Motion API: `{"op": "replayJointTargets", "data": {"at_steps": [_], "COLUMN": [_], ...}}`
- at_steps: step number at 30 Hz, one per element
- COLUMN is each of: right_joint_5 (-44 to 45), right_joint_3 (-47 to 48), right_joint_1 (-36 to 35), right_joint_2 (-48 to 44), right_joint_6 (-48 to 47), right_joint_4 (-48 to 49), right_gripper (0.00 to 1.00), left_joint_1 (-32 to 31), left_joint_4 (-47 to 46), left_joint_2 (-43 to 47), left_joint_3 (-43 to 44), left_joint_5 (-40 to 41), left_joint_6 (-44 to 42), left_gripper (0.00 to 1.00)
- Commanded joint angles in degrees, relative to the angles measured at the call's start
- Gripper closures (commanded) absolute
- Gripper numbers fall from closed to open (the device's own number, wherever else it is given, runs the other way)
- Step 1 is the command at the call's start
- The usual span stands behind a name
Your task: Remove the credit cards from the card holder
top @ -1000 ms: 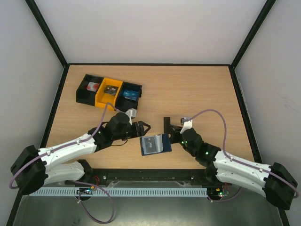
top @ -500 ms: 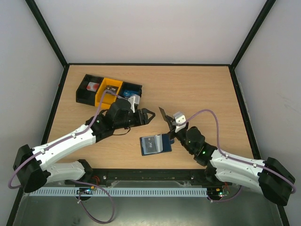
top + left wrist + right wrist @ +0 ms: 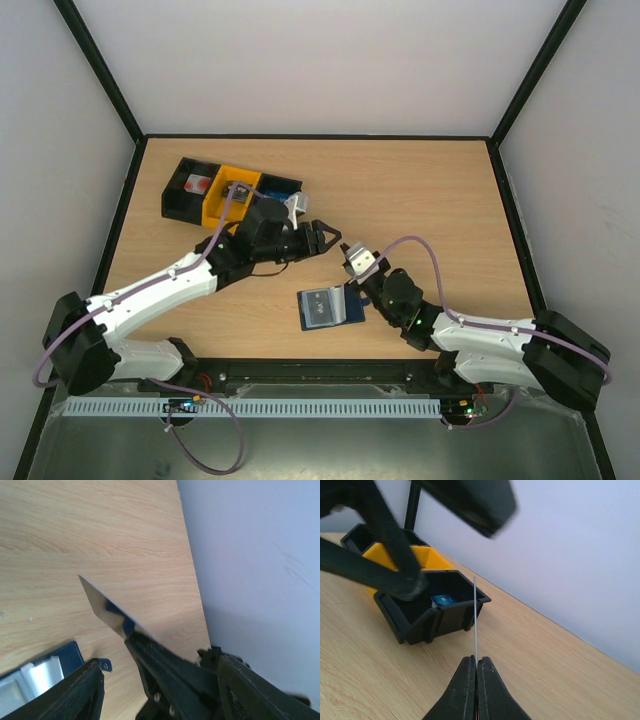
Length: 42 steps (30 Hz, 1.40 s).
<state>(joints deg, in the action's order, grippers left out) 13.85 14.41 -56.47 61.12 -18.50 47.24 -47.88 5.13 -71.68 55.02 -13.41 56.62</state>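
Blue-grey card holder (image 3: pixel 330 307): one; right hand (image 3: pixel 475 660) pinches one card (image 3: pixel 107 610).

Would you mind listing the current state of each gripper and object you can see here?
right gripper: shut on the credit card, raised off the table.
credit card: out of the card holder, pinched at one edge.
left gripper: open, empty, close to the card.
card holder: lying open, flat on the table.
bins: in a row at the far left, items inside.
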Motion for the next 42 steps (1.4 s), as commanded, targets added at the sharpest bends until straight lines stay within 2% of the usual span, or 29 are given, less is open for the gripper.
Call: {"op": "replayJointTargets", "data": {"at_steps": [1, 7, 11, 18, 21, 25, 30, 32, 34, 38, 42], "right_joint_5": [4.42, 5.72, 4.98, 5.96, 5.96, 6.64, 7.13, 6.47, 5.73, 4.38, 2.73], "right_joint_3": [2.03, 1.98, 1.83, 2.36, 2.67, 2.77, 1.84, 1.23, 0.98, 0.92, 2.46], "right_joint_1": [-2.78, -4.41, -4.42, -4.48, -4.56, -4.56, -4.53, -4.6, -4.59, -4.59, -4.53], "right_joint_2": [2.77, 3.83, 3.65, 5.7, 6.45, 7.51, 7.6, 6.93, 5.88, 2.16, -3.42], "right_joint_6": [-4.71, -5.28, -5.39, -5.94, -6.15, -6.24, -5.61, -4.76, -3.82, -0.22, 9.24], "right_joint_4": [5.63, 6.36, 6.57, 7.04, 7.16, 7.41, 7.39, 6.87, 5.57, 1.06, -8.45], "right_gripper": [0.98, 0.98, 0.98, 0.98, 0.98, 0.98, 0.98, 0.98, 0.93, 0.75, 0.6], "left_joint_1": [1.84, 3.48, 4.08, 4.12, 4.11, 4.11, 4.19, 4.36, 4.5, 4.9, 6.64], "left_joint_4": [2.34, 4.89, 4.54, -1.29, -2.29, -3.2, -1.11, -0.9, -0.71, 0.64, 0.32], "left_joint_2": [-2.68, -3.59, -4.52, -6.68, -7.18, -7.23, -6.76, -6.5, -6.11, -4.54, -1.34], "left_joint_3": [3.75, 3.62, 3.37, 1.08, -0.11, -1.32, -1.5, -1.74, -1.76, -2.21, -4.29], "left_joint_5": [0.73, 3.25, 2.55, -3.91, -4.3, -4.89, -2.64, -2.25, -2.14, -0.65, -0.74], "left_joint_6": [-0.07, 0.46, 1.08, 4.05, 4.94, 5.57, 4.65, 3.99, 2.55, -0.53, -4.73], "left_gripper": [0.38, 0.48, 0.49, 0.5, 0.54, 0.68, 0.96, 0.97, 0.97, 0.97, 0.97]}}
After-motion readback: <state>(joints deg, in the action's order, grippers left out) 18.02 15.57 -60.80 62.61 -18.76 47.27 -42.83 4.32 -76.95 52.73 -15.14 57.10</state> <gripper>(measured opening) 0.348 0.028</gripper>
